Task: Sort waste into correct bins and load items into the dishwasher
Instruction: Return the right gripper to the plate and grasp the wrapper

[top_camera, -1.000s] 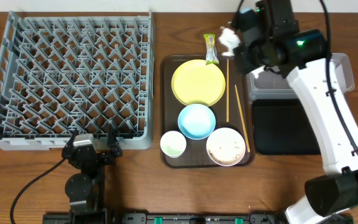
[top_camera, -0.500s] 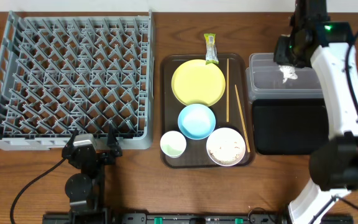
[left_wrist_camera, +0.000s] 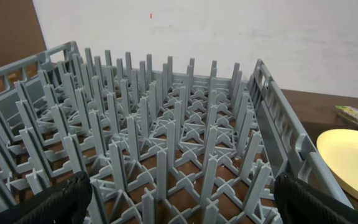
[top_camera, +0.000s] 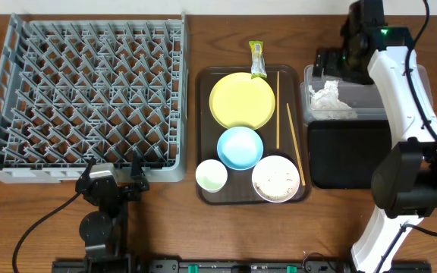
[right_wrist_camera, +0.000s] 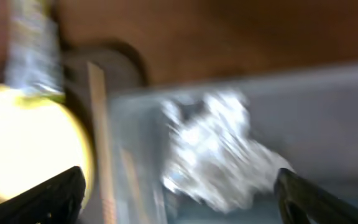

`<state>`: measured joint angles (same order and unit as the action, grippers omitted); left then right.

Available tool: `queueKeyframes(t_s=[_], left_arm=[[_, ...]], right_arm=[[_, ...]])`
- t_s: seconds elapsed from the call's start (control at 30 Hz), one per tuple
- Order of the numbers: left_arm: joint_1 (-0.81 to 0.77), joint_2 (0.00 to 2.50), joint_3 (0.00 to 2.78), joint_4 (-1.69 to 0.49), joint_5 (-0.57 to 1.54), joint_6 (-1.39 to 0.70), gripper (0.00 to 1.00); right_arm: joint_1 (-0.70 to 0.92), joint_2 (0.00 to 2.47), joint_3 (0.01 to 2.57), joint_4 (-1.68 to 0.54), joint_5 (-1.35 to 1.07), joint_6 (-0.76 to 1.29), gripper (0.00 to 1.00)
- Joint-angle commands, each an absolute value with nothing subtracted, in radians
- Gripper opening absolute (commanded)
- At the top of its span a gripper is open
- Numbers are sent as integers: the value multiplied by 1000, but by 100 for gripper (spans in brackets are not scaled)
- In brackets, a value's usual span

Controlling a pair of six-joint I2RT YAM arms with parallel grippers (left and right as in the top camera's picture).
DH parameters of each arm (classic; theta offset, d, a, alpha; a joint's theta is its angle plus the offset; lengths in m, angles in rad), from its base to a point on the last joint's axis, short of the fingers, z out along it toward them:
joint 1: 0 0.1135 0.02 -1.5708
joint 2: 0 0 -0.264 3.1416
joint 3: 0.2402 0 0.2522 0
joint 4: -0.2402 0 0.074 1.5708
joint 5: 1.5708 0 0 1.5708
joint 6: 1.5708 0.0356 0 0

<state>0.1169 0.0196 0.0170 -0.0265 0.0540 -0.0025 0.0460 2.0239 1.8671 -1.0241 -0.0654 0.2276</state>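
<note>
The crumpled white tissue (top_camera: 331, 98) (right_wrist_camera: 216, 146) lies loose in the clear container (top_camera: 423, 83). My right gripper (top_camera: 338, 67) (right_wrist_camera: 179, 199) hangs open just above it, nothing between its fingers. A green-and-yellow wrapper (top_camera: 258, 59) (right_wrist_camera: 33, 43) lies at the far edge of the brown tray (top_camera: 203, 114). On that tray sit the yellow plate (top_camera: 241, 100), light blue bowl (top_camera: 240, 147), small white cup (top_camera: 212, 176), white bowl with rice scraps (top_camera: 276, 179) and two chopsticks (top_camera: 278, 106). My left gripper (top_camera: 112, 180) (left_wrist_camera: 182, 202) rests open at the near edge of the grey dish rack (top_camera: 89, 91) (left_wrist_camera: 166, 124).
A shallow black tray (top_camera: 351, 155) lies directly in front of the clear container, right of the brown tray. The dish rack fills the table's left half. The right arm reaches along the right side, over the black tray's edge.
My right gripper carried the tissue from above the tray's far edge over to the clear container and opened; the tissue now lies inside. The left arm has not moved.
</note>
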Motion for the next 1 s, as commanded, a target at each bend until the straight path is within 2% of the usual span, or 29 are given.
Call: queueKeyframes(t_s=[0.0, 0.1, 0.2, 0.33, 0.77, 0.97], left_arm=[[121, 17, 4, -67, 60, 3, 94], [121, 17, 4, -67, 60, 3, 94], [121, 17, 4, -67, 60, 3, 94], [121, 17, 4, -67, 60, 3, 94], [121, 17, 4, -67, 60, 3, 94], [121, 17, 4, -67, 60, 3, 94]], right_arm=[[84, 1954, 1938, -937, -286, 205, 93], [159, 1964, 1937, -842, -247, 212, 92], [285, 2014, 1937, -746, -53, 221, 88], [377, 2104, 1937, -666, 110, 246, 84], [408, 2311, 1937, -601, 160, 269, 79], [403, 2356, 1937, -594, 214, 270, 67]])
